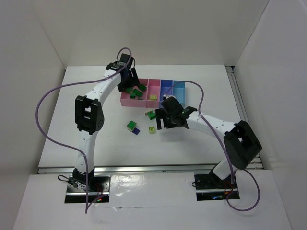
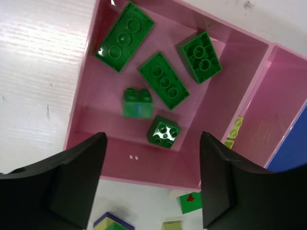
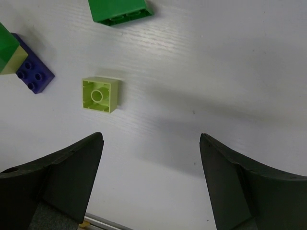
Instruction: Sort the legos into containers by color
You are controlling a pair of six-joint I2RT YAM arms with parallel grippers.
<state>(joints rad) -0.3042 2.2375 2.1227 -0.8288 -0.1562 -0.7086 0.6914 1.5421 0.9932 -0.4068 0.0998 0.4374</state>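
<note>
The large pink tray (image 2: 144,167) holds several dark green legos, among them a long one (image 2: 124,36) and a small square one (image 2: 164,132). My left gripper (image 2: 152,139) hangs open and empty over that tray's near wall; it also shows in the top view (image 1: 128,80). The smaller pink tray (image 1: 154,86) holds a yellow-green lego (image 2: 233,132). My right gripper (image 3: 151,139) is open and empty above the table (image 1: 165,119). An upside-down yellow-green lego (image 3: 100,94) lies ahead and to its left. Beyond are a dark green lego (image 3: 120,10) and a dark blue one (image 3: 33,76).
A dark blue tray (image 1: 166,88) and a light blue tray (image 1: 179,90) continue the row to the right. A green and yellow-green stack (image 1: 131,125) stands on the table by the dark blue lego. White walls enclose the table on three sides.
</note>
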